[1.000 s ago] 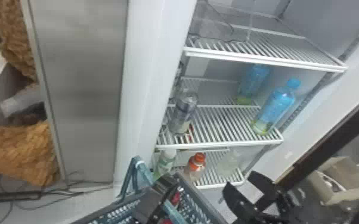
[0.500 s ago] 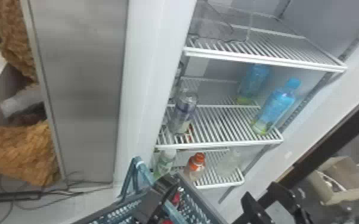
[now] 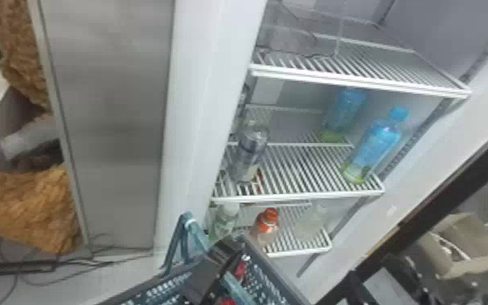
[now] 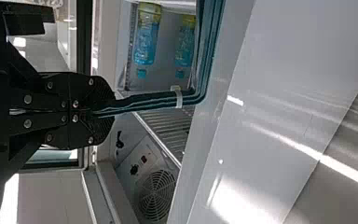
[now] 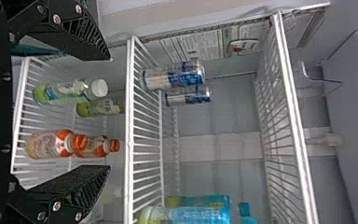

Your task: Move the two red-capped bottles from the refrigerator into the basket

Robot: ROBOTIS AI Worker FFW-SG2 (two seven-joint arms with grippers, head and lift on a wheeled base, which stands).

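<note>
The right gripper (image 3: pixel 369 280) hangs before an open refrigerator (image 3: pixel 198 121), its two fingers spread wide with nothing between them, as two red-capped bottles (image 5: pixel 51 144) stand on the lower shelf (image 5: pixel 21 112). One is at the shelf's front edge, the other just behind it, and both are apart from the fingers. To their left are green-tinted bottles with pale caps (image 5: pixel 60 91), and nearer the shelf's right front corner stands a clear bottle (image 3: pixel 312 223). The left gripper (image 3: pixel 229 253), its fingers closed on the handle (image 3: pixel 192 229), holds the basket (image 3: pixel 269 267) in front of the lower shelf. On the middle shelf (image 3: pixel 296 197), blue and silver cans (image 5: pixel 175 79) stand toward the left end, while one of two blue-capped bottles (image 3: pixel 377 146) is by the right front corner and its twin farther back. A cardboard box (image 3: pixel 466 243) sits beyond the refrigerator's right side
</note>
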